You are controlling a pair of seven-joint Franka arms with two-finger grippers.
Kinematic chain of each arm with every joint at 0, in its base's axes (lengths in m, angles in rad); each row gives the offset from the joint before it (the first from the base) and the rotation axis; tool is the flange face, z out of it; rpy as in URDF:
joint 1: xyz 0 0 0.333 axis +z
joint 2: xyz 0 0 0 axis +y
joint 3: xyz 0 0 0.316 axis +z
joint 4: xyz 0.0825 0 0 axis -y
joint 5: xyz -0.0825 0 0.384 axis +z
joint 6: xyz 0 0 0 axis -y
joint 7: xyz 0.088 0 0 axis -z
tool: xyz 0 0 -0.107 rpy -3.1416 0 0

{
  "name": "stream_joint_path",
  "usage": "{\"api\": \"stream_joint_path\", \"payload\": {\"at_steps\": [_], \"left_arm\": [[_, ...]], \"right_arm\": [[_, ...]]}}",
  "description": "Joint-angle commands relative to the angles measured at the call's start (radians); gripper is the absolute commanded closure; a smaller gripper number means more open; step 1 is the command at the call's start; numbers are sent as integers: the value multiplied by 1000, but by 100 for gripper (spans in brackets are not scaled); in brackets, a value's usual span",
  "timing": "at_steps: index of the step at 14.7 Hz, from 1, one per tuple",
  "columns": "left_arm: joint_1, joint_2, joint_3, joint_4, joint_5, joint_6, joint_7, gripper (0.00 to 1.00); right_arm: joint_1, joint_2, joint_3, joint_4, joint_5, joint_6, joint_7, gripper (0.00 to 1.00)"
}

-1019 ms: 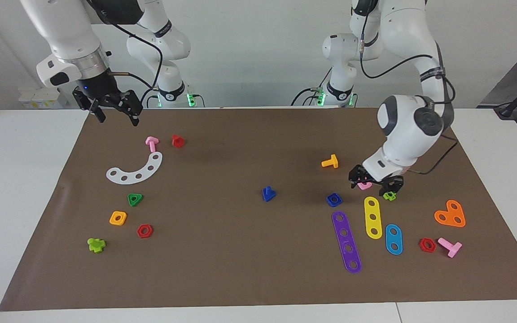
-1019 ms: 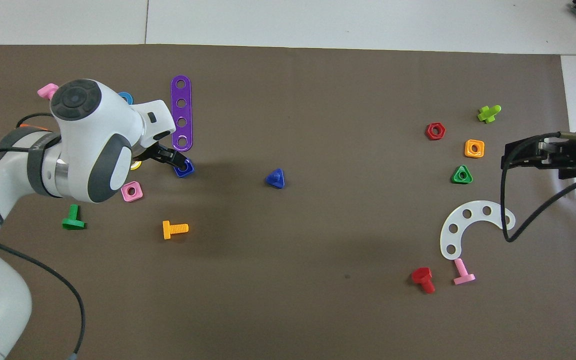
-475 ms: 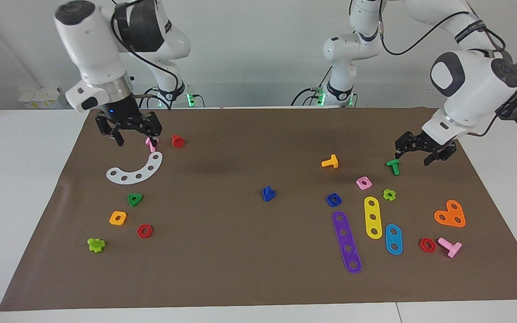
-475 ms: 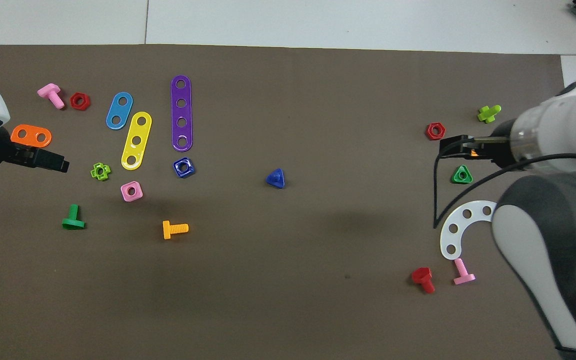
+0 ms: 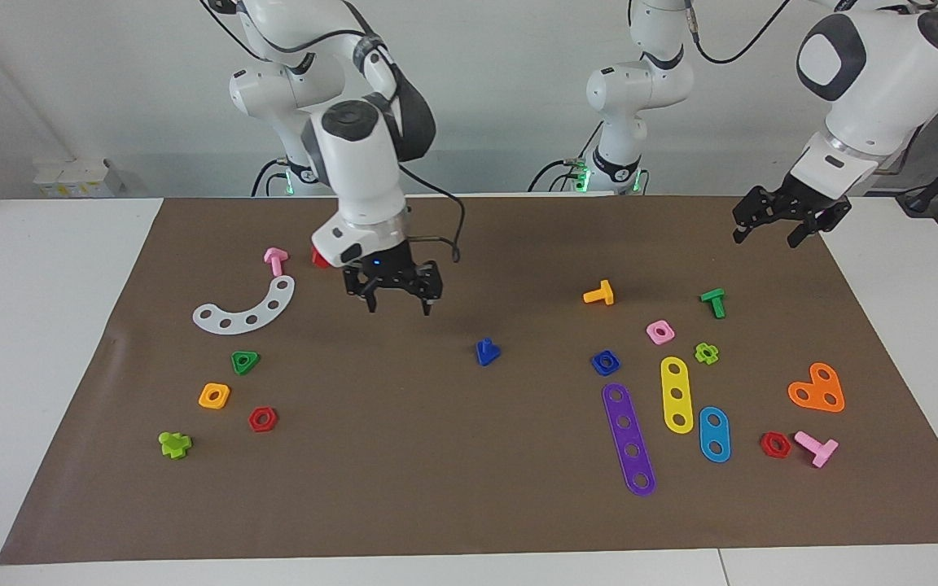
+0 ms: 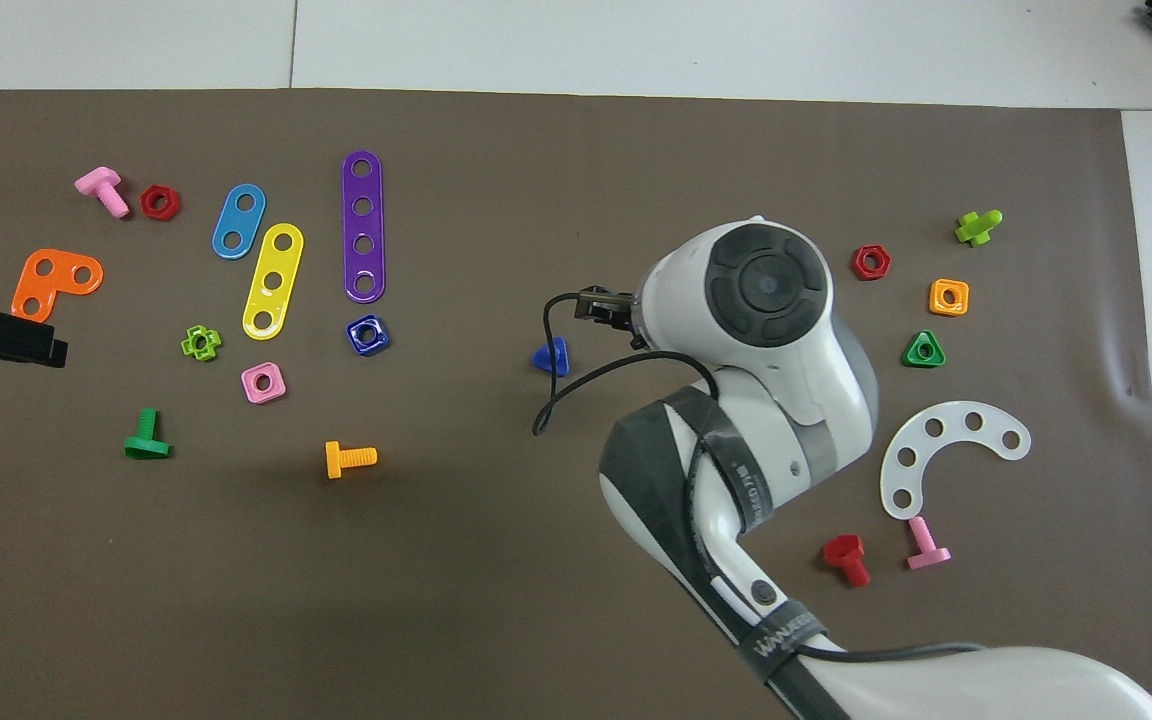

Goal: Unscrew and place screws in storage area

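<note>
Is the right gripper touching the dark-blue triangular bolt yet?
Apart. The facing view shows the right gripper open above bare mat, with brown mat plainly visible between it and the dark-blue triangular bolt.

Seven bolts (image 5: pixel 485 352), seven nuts (image 5: pixel 605 362), five perforated strips (image 5: pixel 628 439)

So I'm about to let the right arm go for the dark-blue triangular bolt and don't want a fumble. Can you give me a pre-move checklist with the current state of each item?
1. Right gripper open and empty: ok.
2. Dark-blue bolt free on the mat, nothing touching it: ok.
3. Right gripper centred over the bolt: not ok; it hangs over bare mat toward the right arm's end from it.
4. Room around the bolt for the fingers: ok; the blue square nut lies well apart.
5. Left gripper out of the way: ok; open, raised over the mat's edge at its own end.
6. Bolt's shank upward for gripping: cannot tell.
</note>
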Motion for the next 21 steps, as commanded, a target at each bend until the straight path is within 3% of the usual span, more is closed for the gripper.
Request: {"api": "stream_joint_path", "payload": {"at_steps": [1, 4, 7, 9, 14, 21], "left_arm": [[-12, 9, -3, 66, 31, -81, -56, 0], [-15, -7, -21, 54, 31, -76, -133, 0], [-15, -24, -23, 22, 31, -58, -135, 0], [-15, -31, -23, 1, 38, -41, -135, 0], [-41, -33, -26, -3, 89, -35, -150, 0], [-45, -41, -29, -15, 87, -30, -170, 0]], "right_arm": [[28, 105, -5, 93, -19, 12, 39, 0], [87, 224, -6, 180, -25, 37, 82, 0], [100, 257, -5, 175, -61, 64, 84, 0], [101, 277, -5, 170, -74, 84, 84, 11], [100, 275, -5, 130, -81, 101, 70, 53], [103, 275, -3, 121, -78, 116, 70, 55]]}}
